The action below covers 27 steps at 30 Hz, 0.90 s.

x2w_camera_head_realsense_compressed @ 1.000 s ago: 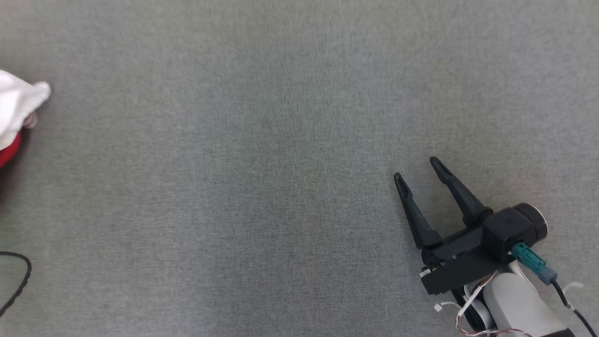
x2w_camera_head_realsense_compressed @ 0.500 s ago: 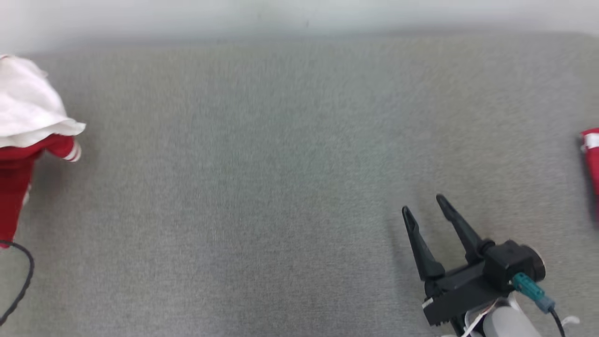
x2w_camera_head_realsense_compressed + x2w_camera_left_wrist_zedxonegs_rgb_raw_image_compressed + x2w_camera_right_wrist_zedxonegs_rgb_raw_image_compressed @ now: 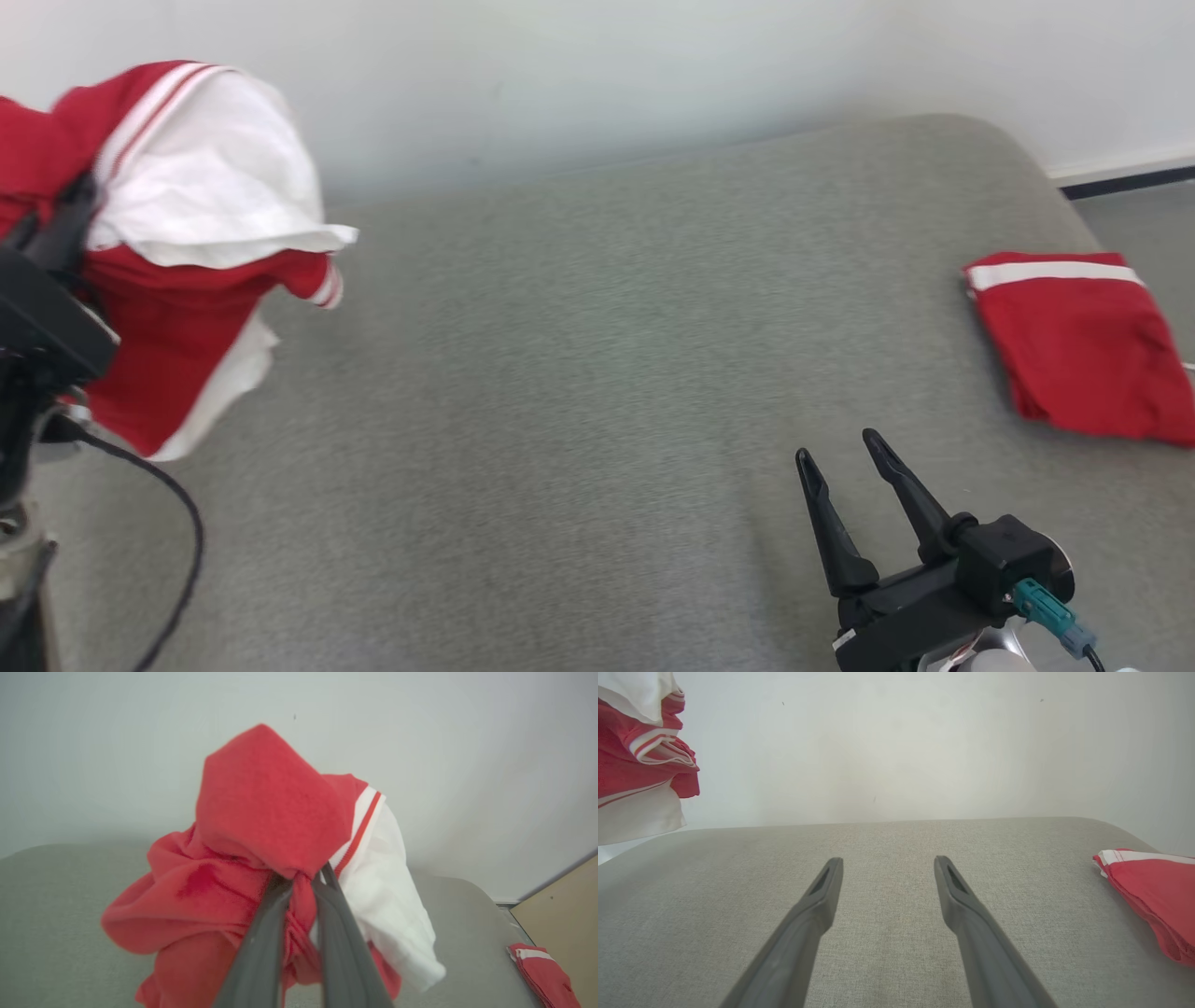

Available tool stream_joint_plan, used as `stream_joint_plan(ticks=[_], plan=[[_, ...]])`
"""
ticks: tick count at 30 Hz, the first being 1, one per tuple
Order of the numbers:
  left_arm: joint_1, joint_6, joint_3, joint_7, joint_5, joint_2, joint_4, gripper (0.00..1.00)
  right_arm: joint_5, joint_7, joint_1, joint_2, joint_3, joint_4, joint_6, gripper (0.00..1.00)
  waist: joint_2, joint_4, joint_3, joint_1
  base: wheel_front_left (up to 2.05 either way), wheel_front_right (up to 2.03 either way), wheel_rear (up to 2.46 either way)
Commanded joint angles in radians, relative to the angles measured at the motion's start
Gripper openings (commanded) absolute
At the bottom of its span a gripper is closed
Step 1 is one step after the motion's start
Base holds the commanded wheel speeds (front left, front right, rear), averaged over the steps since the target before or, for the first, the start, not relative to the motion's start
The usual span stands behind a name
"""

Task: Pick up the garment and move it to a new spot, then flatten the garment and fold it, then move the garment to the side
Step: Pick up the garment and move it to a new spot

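Red-and-white garment hangs bunched at 10 o'clock in the head view, over the grey tabletop. The left gripper holds it, fingers clamped nearly together on a red fold. At 5 o'clock the right gripper is low over the tabletop, fingers spread apart and empty. A folded red cloth lies at 3 o'clock by the edge.

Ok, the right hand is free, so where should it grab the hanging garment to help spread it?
Probably the white lower edge, coming in from the right. The garment hangs bunched from the left hand, which pinches it near the top. That edge dangles loose on the side facing the open right hand, so its fingers could close across a single thin layer.
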Motion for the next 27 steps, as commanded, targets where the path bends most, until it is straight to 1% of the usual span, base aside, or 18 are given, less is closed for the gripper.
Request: stream_joint_plan(ticks=[1,5,8,12,13,15,17,20,22,24,27], plan=[[0.017,-0.002,-0.003,0.002,-0.007,-0.008,-0.011,0.00,0.008,-0.001,0.012,0.002,0.000,0.000,-0.003,1.00,0.0001,-0.086,-0.053,0.0001,0.00,0.00,0.00],[0.044,-0.008,-0.042,0.009,-0.026,-0.051,-0.067,0.00,0.011,-0.001,0.020,0.002,0.000,-0.001,-0.003,1.00,0.0001,-0.146,-0.058,0.0001,0.00,0.00,0.00],[0.064,-0.002,-0.067,-0.006,-0.039,-0.100,-0.097,0.00,0.011,-0.001,0.022,0.002,-0.003,-0.003,-0.003,1.00,0.0001,-0.186,-0.053,0.0001,0.00,0.00,0.00],[0.099,-0.003,-0.100,-0.035,-0.036,-0.149,-0.100,0.00,0.014,-0.001,0.020,0.005,-0.007,-0.009,-0.003,1.00,0.0001,-0.235,-0.039,0.0001,0.00,0.00,0.00],[0.120,-0.007,-0.119,-0.058,-0.028,-0.173,-0.086,0.00,0.014,-0.001,0.023,0.003,-0.010,-0.009,-0.003,1.00,0.0001,-0.254,-0.032,0.0001,0.00,0.00,0.00],[0.145,-0.014,-0.148,-0.087,0.011,-0.174,-0.061,0.00,0.015,-0.001,0.027,0.002,-0.013,-0.012,-0.003,1.00,0.0001,-0.267,-0.024,0.0001,0.00,0.00,0.00],[0.169,-0.017,-0.170,-0.123,0.028,-0.198,-0.020,0.00,0.016,-0.001,0.026,0.000,-0.011,-0.014,-0.003,1.00,0.0001,-0.278,-0.016,0.0001,0.00,0.00,0.00],[0.200,-0.027,-0.191,-0.195,0.072,-0.199,0.064,0.00,0.019,-0.001,0.018,0.000,-0.004,-0.018,-0.003,1.00,0.0001,-0.293,-0.001,0.0001,0.00,0.00,0.00],[0.211,-0.052,-0.216,-0.257,0.099,-0.202,0.120,0.00,0.021,-0.001,0.011,0.003,-0.003,-0.021,-0.003,1.00,0.0001,-0.298,0.011,0.0001,0.00,0.00,0.00],[0.229,-0.067,-0.238,-0.307,0.132,-0.199,0.195,0.00,0.022,-0.001,0.008,0.005,0.000,-0.019,-0.003,1.00,0.0001,-0.300,0.019,0.0001,0.00,0.00,0.00],[0.230,-0.079,-0.267,-0.382,0.168,-0.208,0.306,0.00,0.023,-0.001,0.003,0.008,0.009,-0.016,-0.003,1.00,0.0001,-0.296,0.027,0.0001,0.00,0.00,0.00]])
